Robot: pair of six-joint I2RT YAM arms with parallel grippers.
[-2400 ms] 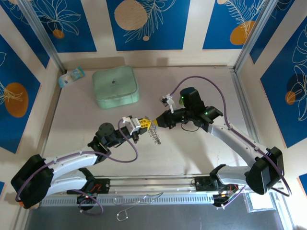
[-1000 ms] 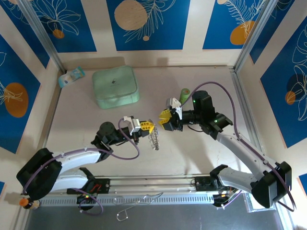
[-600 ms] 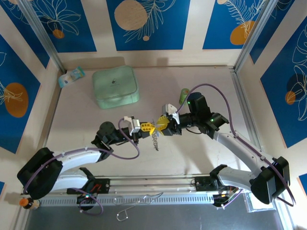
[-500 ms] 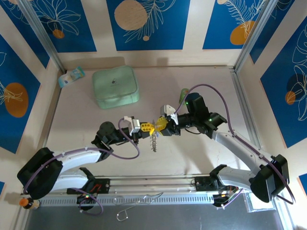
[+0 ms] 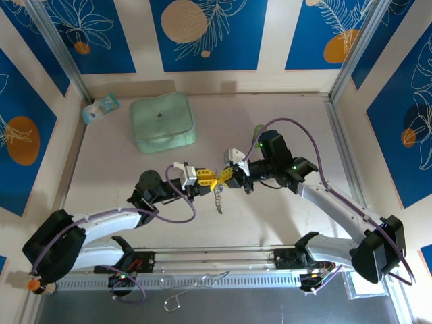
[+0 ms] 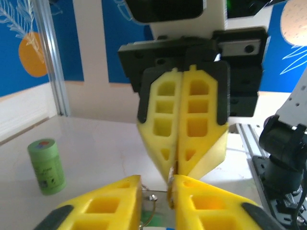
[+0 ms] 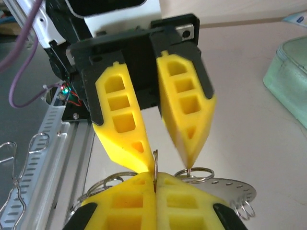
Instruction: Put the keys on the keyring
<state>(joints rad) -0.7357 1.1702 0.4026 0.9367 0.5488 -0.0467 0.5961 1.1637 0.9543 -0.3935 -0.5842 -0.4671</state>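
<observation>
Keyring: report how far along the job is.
Done: the keyring is picked up, dangling where the grippers meet. In hand: right gripper, jaws shut on its wire; left gripper, jaws apart. Left: threading the keys; none identifiable on it.

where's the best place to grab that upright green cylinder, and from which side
Its round side wall, about mid-height, coming straight down from above, is probably best. The green cylinder stands upright on the table with bare surface on either side, so jaws can straddle it and close across its width.
</observation>
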